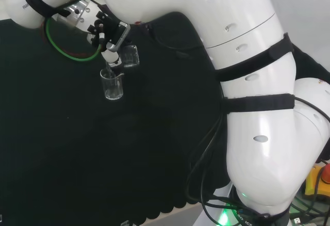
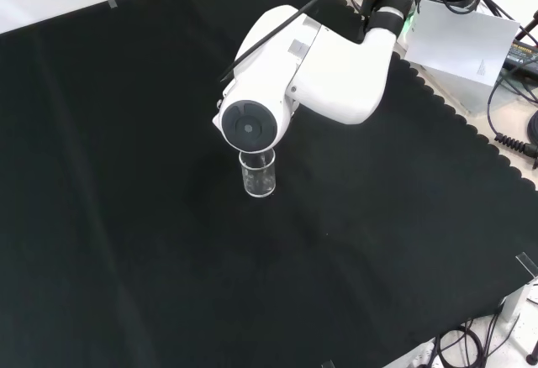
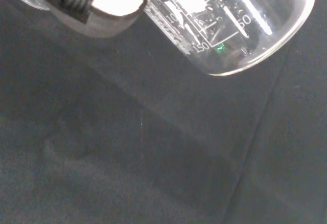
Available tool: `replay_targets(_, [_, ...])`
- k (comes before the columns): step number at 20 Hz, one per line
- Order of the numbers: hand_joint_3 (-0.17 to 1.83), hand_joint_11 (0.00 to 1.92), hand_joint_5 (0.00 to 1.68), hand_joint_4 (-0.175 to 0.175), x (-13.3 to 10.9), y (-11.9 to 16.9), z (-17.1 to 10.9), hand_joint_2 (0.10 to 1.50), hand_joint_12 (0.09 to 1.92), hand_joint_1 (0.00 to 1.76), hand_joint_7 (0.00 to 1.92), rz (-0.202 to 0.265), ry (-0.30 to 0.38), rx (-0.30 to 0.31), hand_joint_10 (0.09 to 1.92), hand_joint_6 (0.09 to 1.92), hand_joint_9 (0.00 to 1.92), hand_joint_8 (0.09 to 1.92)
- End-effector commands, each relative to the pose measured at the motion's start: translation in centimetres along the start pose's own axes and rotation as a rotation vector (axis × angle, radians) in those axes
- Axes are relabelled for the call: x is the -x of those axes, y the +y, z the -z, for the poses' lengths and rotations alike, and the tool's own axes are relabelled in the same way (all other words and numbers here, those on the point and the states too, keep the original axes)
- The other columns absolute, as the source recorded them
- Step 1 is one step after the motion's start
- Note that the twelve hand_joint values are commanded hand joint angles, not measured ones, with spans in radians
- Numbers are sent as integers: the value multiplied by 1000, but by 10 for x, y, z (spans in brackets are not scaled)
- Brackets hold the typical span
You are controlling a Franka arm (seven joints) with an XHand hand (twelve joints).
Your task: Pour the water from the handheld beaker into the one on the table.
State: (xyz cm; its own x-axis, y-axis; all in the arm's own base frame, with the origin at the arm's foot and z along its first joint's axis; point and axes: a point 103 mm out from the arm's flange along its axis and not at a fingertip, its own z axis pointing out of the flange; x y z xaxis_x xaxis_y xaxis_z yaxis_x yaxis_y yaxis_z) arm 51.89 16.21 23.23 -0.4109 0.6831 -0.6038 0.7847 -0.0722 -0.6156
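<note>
In the head view the hand (image 1: 109, 36) hangs above the cloth with its fingers curled round a small clear beaker (image 1: 130, 55), tipped far over on its side. Its mouth points down toward a second clear beaker (image 1: 112, 85) standing upright on the black cloth just below, and a thin stream seems to run into it. In the front view the standing beaker (image 2: 259, 175) shows under the arm's round grey cap (image 2: 250, 126), which hides the hand. The wrist view shows the held beaker (image 3: 235, 24) close up, tilted, with printed scale marks, beside a finger (image 3: 92, 1).
A green cable loop (image 1: 72, 50) hangs by the wrist in the head view. The arm's big white links (image 1: 247, 97) stand at that view's right. The cloth's scalloped edge (image 2: 471, 133) runs along the front view's right, with a grey box (image 2: 462, 49) and cables beyond it.
</note>
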Motion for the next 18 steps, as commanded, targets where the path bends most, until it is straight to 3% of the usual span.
replay_targets(1, [-175,1084,1046,-83,-2,-1,1,1116,814,1277,1253,-4,-10,-7,997,863,1228,749])
replay_targets(18, [-175,1087,1044,-82,1,-3,3,1117,812,1276,1251,-11,-22,-21,996,867,1229,753])
